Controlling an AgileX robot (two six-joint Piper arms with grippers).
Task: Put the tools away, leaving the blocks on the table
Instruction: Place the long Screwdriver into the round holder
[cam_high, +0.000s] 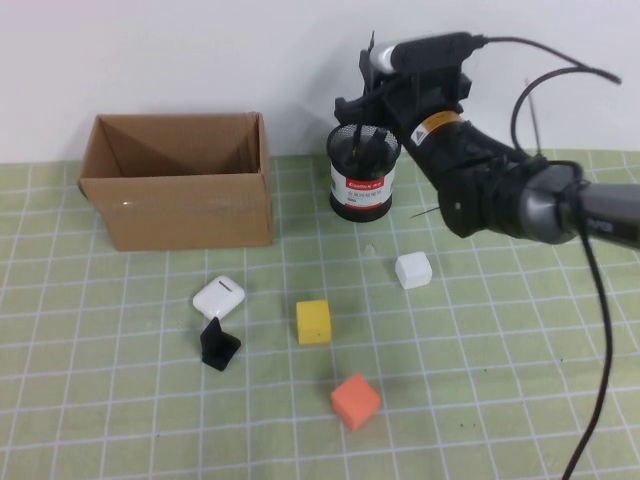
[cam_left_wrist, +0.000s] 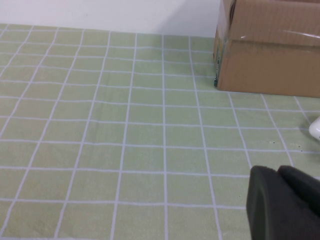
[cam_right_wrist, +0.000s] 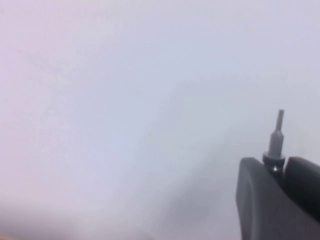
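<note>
I'm holding the right gripper (cam_right_wrist: 280, 172) over the cup (cam_high: 364, 172), fingers pinching the driver (cam_right_wrist: 276, 135); left gripper (cam_left_wrist: 280, 172) sitting closed, empty.

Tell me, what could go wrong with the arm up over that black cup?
The right gripper pinches a thin driver between its fingers, above the mesh cup. Let go off-centre, it might hit the rim or tip the cup. It could then roll toward the white block. The left gripper is shut, low over the mat.

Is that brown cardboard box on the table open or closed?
Open. In the high view the cardboard box has no lid over it, and its inner walls show. Whether anything lies on its floor cannot be told.
</note>
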